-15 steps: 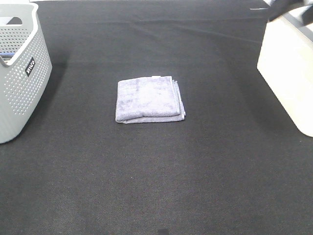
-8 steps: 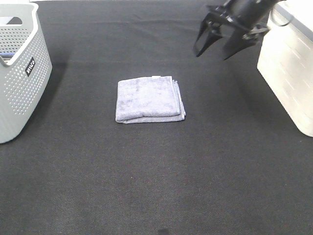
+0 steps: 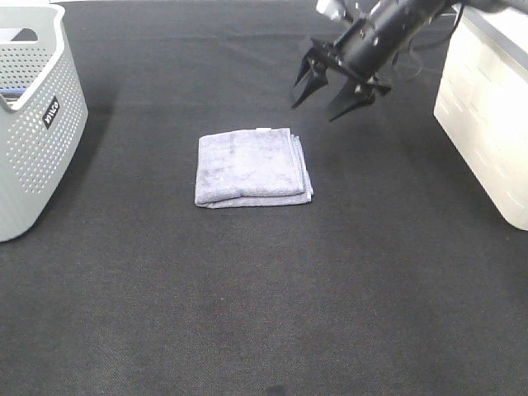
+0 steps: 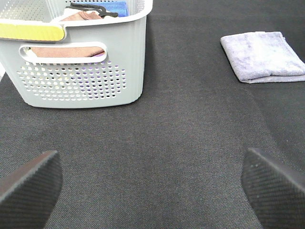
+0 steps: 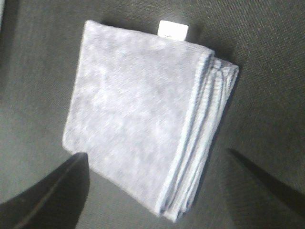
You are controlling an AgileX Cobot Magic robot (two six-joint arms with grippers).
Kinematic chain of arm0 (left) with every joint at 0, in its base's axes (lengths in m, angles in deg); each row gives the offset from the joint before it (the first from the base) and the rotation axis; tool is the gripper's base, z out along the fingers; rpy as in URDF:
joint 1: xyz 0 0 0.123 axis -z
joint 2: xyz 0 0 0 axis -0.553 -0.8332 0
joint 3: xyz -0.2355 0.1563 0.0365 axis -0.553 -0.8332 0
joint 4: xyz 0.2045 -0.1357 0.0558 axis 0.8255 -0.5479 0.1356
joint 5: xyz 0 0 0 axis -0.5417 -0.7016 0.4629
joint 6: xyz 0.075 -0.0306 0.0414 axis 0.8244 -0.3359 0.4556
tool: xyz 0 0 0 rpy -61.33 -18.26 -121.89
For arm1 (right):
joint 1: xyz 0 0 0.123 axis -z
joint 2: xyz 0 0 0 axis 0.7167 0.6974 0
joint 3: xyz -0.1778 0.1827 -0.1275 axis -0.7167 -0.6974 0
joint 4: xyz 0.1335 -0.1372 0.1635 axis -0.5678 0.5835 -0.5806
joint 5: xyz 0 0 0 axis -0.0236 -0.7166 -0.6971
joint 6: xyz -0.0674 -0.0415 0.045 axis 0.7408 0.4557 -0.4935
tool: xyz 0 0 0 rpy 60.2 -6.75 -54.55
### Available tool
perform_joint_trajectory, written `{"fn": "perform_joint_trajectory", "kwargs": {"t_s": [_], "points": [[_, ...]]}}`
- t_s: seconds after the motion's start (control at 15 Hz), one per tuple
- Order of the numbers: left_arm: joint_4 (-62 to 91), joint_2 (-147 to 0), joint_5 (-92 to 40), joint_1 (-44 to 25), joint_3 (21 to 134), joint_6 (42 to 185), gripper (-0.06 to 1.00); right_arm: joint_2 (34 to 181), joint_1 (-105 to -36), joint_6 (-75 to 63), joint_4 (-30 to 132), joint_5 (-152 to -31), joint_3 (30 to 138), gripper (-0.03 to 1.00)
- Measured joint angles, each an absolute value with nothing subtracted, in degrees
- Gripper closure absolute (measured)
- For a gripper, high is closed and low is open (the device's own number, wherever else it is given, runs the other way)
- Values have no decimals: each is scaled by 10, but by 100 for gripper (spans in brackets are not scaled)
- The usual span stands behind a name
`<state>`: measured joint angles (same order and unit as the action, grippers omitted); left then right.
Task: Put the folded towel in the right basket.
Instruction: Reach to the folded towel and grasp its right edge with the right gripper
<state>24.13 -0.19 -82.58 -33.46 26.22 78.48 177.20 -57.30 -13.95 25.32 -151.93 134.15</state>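
A: Right wrist view — how will the towel [image 5: 138, 109] handle?
B: Soft, light, flat in the middle of the table [image 3: 247, 313]. My right pincer [image 3: 315, 107] hangs wide open, empty — I'd pinch the stacked edge.

The right end effector [image 3: 313, 110] is black with pointed fingers [image 3: 305, 82]; the left end effector [image 4: 152, 188] shows textured pads [image 4: 274, 183].

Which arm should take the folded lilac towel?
Right. The right jaws hang open just beyond the folded lilac towel, near the cream right basket; the left jaws sit by the grey perforated basket.
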Motion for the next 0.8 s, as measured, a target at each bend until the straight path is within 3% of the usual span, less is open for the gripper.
{"fn": "perform_joint_trajectory", "kwargs": {"t_s": [0.8], "points": [[241, -2, -826, -335, 262, 785, -2, 1860, -564, -134, 233, -1521, 1346, 25]]}}
